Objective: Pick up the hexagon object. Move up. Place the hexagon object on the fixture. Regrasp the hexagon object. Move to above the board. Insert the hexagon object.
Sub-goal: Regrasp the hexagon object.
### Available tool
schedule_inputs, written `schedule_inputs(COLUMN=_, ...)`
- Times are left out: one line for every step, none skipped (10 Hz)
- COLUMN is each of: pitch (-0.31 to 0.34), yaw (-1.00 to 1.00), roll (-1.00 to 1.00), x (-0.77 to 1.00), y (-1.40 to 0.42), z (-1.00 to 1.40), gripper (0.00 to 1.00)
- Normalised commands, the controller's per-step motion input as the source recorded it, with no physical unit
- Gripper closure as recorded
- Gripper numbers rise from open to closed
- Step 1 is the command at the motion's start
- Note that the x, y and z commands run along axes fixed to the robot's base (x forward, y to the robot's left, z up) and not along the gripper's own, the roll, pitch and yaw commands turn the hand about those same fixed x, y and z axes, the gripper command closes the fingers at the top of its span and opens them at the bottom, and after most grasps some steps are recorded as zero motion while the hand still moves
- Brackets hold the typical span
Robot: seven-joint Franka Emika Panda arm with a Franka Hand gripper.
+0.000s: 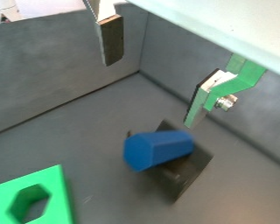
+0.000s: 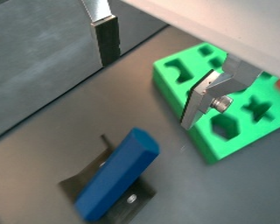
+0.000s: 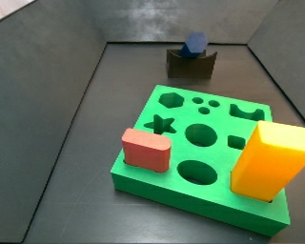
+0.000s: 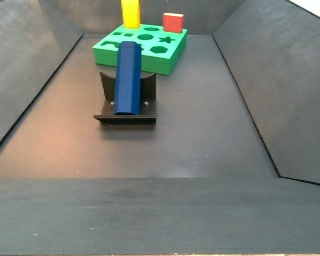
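Note:
The blue hexagon object (image 1: pixel 154 149) lies on the dark fixture (image 1: pixel 184 177), one end raised; both side views show it there (image 3: pixel 194 44) (image 4: pixel 128 75). My gripper (image 1: pixel 152 90) hangs open some way above it, with nothing between its fingers (image 2: pixel 105 39). In a wrist view the gripper (image 2: pixel 149 87) is above the floor between the hexagon object (image 2: pixel 116 175) and the green board (image 2: pixel 189 74). The board (image 3: pixel 206 143) shows its cut-out holes. No part of the gripper appears in either side view.
A red block (image 3: pixel 148 150) and a tall yellow block (image 3: pixel 271 160) stand on the board's near edge in a side view. Dark walls enclose the floor on all sides. The fixture (image 4: pixel 127 112) stands just in front of the board (image 4: pixel 143 50).

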Motion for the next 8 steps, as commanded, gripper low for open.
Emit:
schedule_inputs(pitch=0.022, yaw=0.02, roll=1.00, x=0.01, y=-0.02, z=0.01, gripper=0.00)
schedule_inputs(pitch=0.032, yaw=0.03, roll=1.00, x=0.02, y=-0.02, z=0.00, gripper=0.00)
schedule_inputs(pitch=0.040, yaw=0.03, roll=1.00, x=0.04, y=-0.02, z=0.00, gripper=0.00)
schedule_inputs(pitch=0.057, yaw=0.03, roll=1.00, x=0.06, y=-0.03, z=0.00, gripper=0.00)
schedule_inputs(pitch=0.068, yaw=0.04, roll=1.00, x=0.06, y=-0.03, z=0.00, gripper=0.00)
schedule_inputs(pitch=0.092, yaw=0.05, roll=1.00, x=0.08, y=-0.03, z=-0.01, gripper=0.00)
schedule_inputs(pitch=0.116, yaw=0.06, roll=1.00, x=0.09, y=-0.04, z=-0.01, gripper=0.00)
schedule_inputs(pitch=0.143, yaw=0.07, roll=1.00, x=0.10, y=-0.04, z=0.00, gripper=0.00)
